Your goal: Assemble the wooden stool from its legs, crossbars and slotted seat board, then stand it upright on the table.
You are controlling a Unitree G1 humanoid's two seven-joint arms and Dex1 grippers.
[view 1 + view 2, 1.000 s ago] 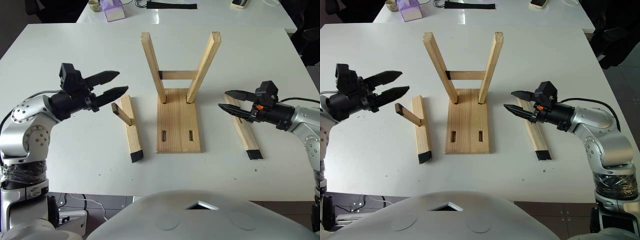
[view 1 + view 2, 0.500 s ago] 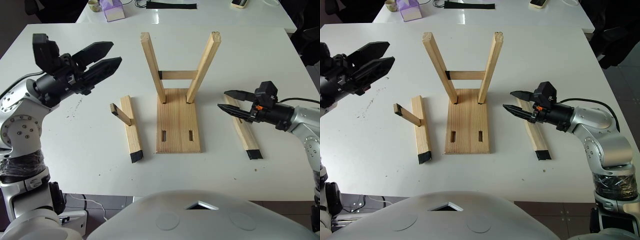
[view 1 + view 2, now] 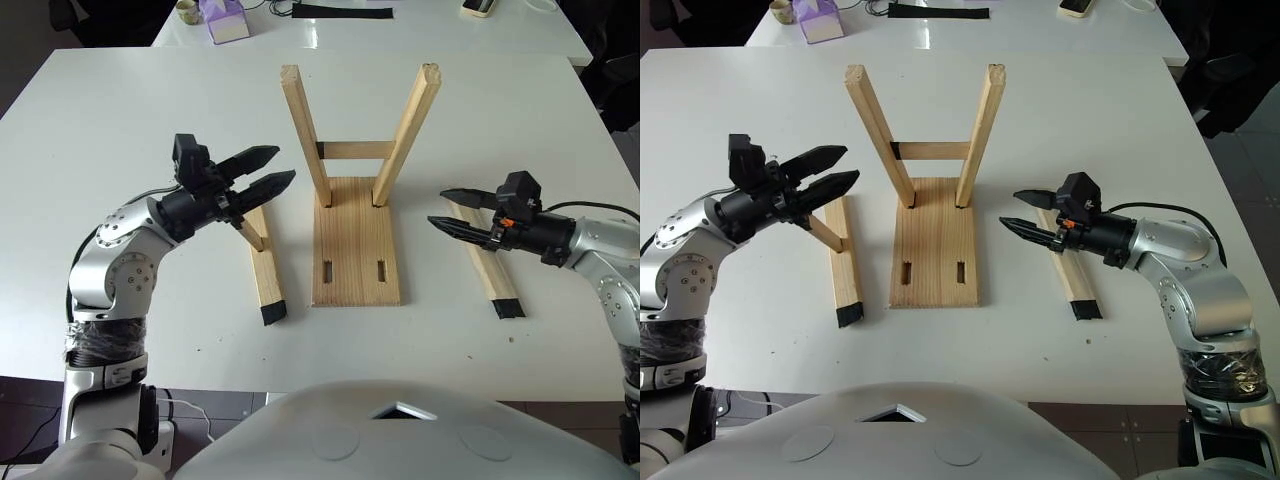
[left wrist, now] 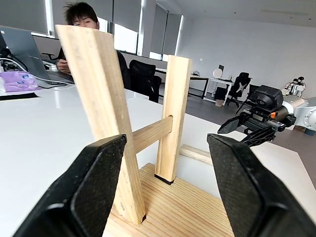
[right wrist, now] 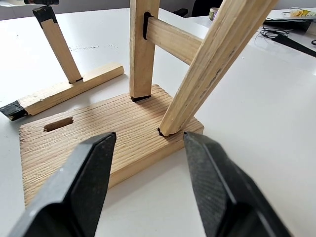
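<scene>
The left fingers [image 3: 262,186] are spread wide with nothing between them. They are held above the far end of a loose leg [image 3: 264,262] that lies flat just left of the seat board [image 3: 355,245]. A crossbar stub [image 3: 243,228] juts up from that leg at a slant. The right fingers [image 3: 462,197] are also parted and empty (both sets aim inward at the board). They hover well above the far end of a second loose leg [image 3: 487,265], which lies flat to the right of the board. Each loose leg has a black tip at its near end. The board itself lies flat on the white surface [image 3: 130,110]. Two legs [image 3: 305,135] stand in the board's far end, leaning apart and joined by a crossbar [image 3: 356,150]. The two slots [image 3: 329,270] at its near end are unfilled.
</scene>
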